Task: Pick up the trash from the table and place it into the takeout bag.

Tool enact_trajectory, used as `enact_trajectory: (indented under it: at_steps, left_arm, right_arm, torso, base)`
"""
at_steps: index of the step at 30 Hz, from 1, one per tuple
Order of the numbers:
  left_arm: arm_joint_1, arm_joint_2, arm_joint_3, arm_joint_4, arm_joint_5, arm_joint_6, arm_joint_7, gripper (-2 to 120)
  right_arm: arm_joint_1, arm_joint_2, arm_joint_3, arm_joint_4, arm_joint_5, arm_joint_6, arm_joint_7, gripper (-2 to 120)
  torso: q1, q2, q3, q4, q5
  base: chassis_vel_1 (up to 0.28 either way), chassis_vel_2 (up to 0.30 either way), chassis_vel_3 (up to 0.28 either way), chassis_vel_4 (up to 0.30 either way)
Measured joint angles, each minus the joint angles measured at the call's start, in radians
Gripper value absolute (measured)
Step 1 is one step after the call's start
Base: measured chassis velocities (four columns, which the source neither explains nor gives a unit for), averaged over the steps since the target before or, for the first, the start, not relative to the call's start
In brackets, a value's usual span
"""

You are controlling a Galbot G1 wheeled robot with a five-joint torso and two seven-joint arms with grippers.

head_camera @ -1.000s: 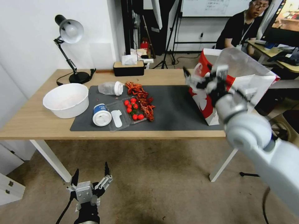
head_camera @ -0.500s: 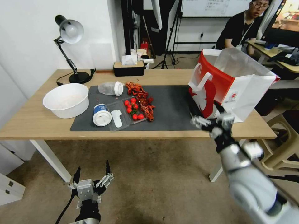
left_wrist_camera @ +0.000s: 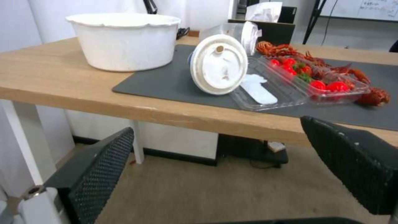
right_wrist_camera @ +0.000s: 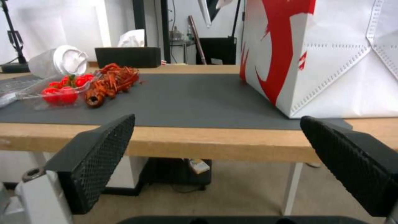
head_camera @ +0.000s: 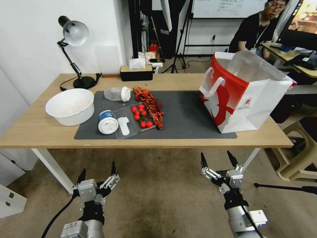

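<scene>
**Both claws low, spread wide, holding nothing**

Left claw (head_camera: 96, 178): parked in front of the tabletop's front edge, over the carpet, fingers spread wide, nothing between them. Right claw (head_camera: 216, 160): likewise in front of the edge, nearer the right leg, fingers spread wide, nothing held.

Tabletop (head_camera: 33, 132): light wood on white legs, with a dark grey mat (head_camera: 185, 115) across its middle.

Trash, all on the tabletop:
- White bowl (head_camera: 70, 106): upright on bare wood, just left of the mat's left edge.
- Blue-white lidded cup (head_camera: 107, 122): on its side on the mat, lid facing the front edge, touching the clear tray.
- Clear tray (head_camera: 127, 123): open on the mat; small red fruits (head_camera: 141, 115) in its right half, a flat white piece in its left half.
- Clear white-capped container (head_camera: 117, 94): on its side at the mat's far left corner.
- Red shell scraps (head_camera: 150, 104): strewn from beside the container's cap down along the tray's right side.

Takeout bag (head_camera: 246, 96): upright at the mat's right end, red and white panels, white loop handle, mouth open with clear lining showing, well apart from the trash.

Desk lamp (head_camera: 74, 49) and black tissue box (head_camera: 136, 73): along the far edge.
</scene>
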Motion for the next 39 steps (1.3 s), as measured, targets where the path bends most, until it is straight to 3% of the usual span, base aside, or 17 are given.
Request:
enact_trajectory:
  at_steps: [29, 30, 31, 32, 34, 36, 37, 39]
  left_arm:
    - [-0.036, 0.013, -0.010, 0.000, -0.025, 0.014, -0.005, 100]
    - [-0.047, 0.024, -0.021, -0.001, -0.073, 0.036, -0.006, 100]
    - [-0.078, 0.049, -0.043, -0.009, -0.138, 0.067, -0.011, 100]
    - [-0.078, 0.049, -0.043, -0.009, -0.138, 0.067, -0.011, 100]
    - [-0.126, 0.103, -0.111, -0.042, -0.269, 0.107, -0.021, 100]
    - [-0.173, 0.168, -0.184, -0.054, -0.399, 0.125, -0.036, 100]
    - [-0.173, 0.168, -0.184, -0.054, -0.399, 0.125, -0.036, 100]
    - [-0.245, 0.263, -0.217, -0.035, -0.510, 0.145, -0.055, 100]
  right_arm:
    - [0.005, -0.001, 0.008, -0.005, 0.009, -0.005, -0.001, 100]
    - [0.006, -0.003, 0.008, -0.005, 0.012, -0.007, -0.002, 100]
    - [0.012, -0.008, 0.008, -0.005, 0.015, -0.011, -0.003, 100]
    - [0.012, -0.008, 0.008, -0.005, 0.015, -0.011, -0.003, 100]
    - [0.050, -0.032, -0.031, -0.013, 0.030, -0.027, -0.002, 100]
    - [0.107, -0.054, -0.074, -0.026, 0.050, -0.046, 0.000, 100]
    - [0.107, -0.054, -0.074, -0.026, 0.050, -0.046, 0.000, 100]
    - [0.117, -0.055, -0.084, -0.027, 0.052, -0.051, -0.001, 100]
  torso:
    - [0.000, 0.000, 0.000, -0.0001, -0.0001]
    - [0.000, 0.000, 0.000, 0.0007, 0.0001]
    - [0.000, 0.000, 0.000, 0.0002, 0.0002]
    - [0.000, 0.000, 0.000, 0.0002, 0.0002]
    - [0.000, 0.000, 0.000, -0.0007, -0.0004]
    - [0.000, 0.000, 0.000, 0.0010, 0.0004]
    - [0.000, 0.000, 0.000, 0.0010, 0.0004]
    - [0.000, 0.000, 0.000, -0.0004, -0.0005]
  base:
    - [0.000, 0.000, 0.000, 0.000]
    - [0.000, 0.000, 0.000, 0.000]
    - [0.000, 0.000, 0.000, 0.000]
    - [0.000, 0.000, 0.000, 0.000]
    - [0.000, 0.000, 0.000, 0.000]
    - [0.000, 0.000, 0.000, 0.000]
    - [0.000, 0.000, 0.000, 0.000]
    - [0.000, 0.000, 0.000, 0.000]
